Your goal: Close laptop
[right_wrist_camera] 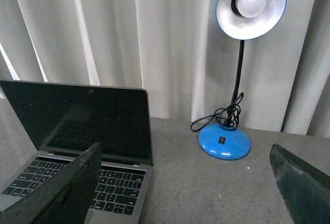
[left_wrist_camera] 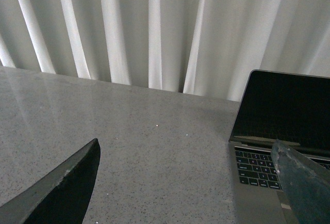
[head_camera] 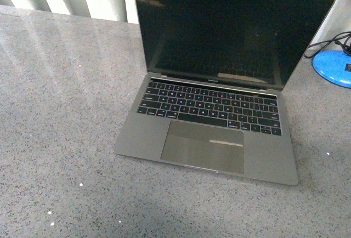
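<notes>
Grey laptop (head_camera: 216,92) lid upright, left hand (left_wrist_camera: 185,182) and right hand (right_wrist_camera: 185,185) spread wide, holding nothing

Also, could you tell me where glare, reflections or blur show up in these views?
Front view: the laptop has a dark screen mirroring its keyboard, and pale glare streaks cross the table at far left. Left wrist view: the left gripper has crisp-edged fingers. Right wrist view: the lamp shade is brightest inside; the screen reflects keys.

A blue-based desk lamp (right_wrist_camera: 225,142) with coiled black cord (right_wrist_camera: 223,116) stands on the speckled grey stone tabletop (head_camera: 60,112), white pleated curtains (right_wrist_camera: 170,43) behind it.
</notes>
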You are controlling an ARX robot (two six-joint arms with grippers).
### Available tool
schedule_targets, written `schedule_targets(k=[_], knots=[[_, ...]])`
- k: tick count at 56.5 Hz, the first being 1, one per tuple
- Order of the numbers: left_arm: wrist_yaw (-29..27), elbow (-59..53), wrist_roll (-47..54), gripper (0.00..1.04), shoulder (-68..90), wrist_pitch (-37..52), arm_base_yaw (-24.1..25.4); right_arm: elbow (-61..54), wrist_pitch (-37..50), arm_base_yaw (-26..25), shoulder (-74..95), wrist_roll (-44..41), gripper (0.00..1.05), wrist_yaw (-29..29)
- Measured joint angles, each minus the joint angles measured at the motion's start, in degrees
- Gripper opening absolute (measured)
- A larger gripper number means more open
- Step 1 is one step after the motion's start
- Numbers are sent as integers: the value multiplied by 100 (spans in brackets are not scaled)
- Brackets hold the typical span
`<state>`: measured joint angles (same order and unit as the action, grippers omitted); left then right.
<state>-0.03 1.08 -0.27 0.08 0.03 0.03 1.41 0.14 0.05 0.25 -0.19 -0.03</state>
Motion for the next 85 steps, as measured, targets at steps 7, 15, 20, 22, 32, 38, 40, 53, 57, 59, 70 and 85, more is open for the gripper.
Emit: schedule_targets(k=[7, 15, 20, 22, 32, 38, 40, 53, 57, 59, 70, 85], knots=[[0, 0, 0, 98, 0, 0, 0, 0, 0, 0, 0, 0, 95, 0], [0, 0, 0, 98, 0, 0, 0, 0, -2, 0, 0, 0, 95, -2], [0, 0, 0, 98, 0, 0, 0, 0, -2, 0, 0, 0, 95, -2], [0, 0, 0, 98, 0, 0, 0, 0, -2, 0, 0, 0, 95, 0], [0, 0, 0, 98, 0, 0, 0, 0, 0, 0, 0, 0, 95, 0], [0, 0, 0, 98, 0, 0, 0, 0, -2, 0, 0, 0, 95, -2], [0, 0, 0, 98, 0, 0, 0, 0, -2, 0, 0, 0, 95, -2], [0, 0, 0, 98, 0, 0, 0, 0, 0, 0, 0, 0, 95, 0], [0, 0, 0, 98, 0, 0, 0, 0, -2, 0, 0, 0, 95, 0], [0, 0, 0, 98, 0, 0, 0, 0, -2, 0, 0, 0, 95, -2], [0, 0, 0, 98, 0, 0, 0, 0, -2, 0, 0, 0, 95, 0], [-5567, 444, -2319, 98, 1884, -839, -1617, 791, -1451, -1043, 2223, -1486, 95, -2535]])
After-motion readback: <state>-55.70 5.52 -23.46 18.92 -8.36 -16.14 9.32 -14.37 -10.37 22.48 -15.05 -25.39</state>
